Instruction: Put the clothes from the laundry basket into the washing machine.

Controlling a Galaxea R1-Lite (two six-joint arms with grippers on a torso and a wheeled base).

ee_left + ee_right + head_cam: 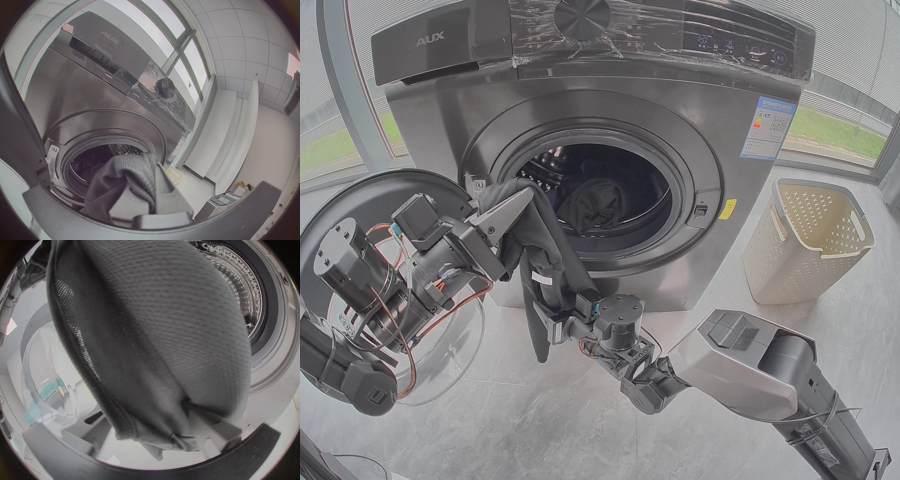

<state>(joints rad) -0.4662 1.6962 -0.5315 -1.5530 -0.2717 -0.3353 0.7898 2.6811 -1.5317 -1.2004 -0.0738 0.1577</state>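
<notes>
Right pincer [550, 306], nearest, stands spread at the hanging lower part of a dark mesh garment [540, 240], cloth draped on one finger. Left pincer [512, 206] pinches the garment's upper end before the washing machine [687, 119] opening, door [362, 200] swung wide. More dark clothes [594, 203] lie inside. Laundry basket [809, 247] stands on the floor [550, 425], right of the machine
</notes>
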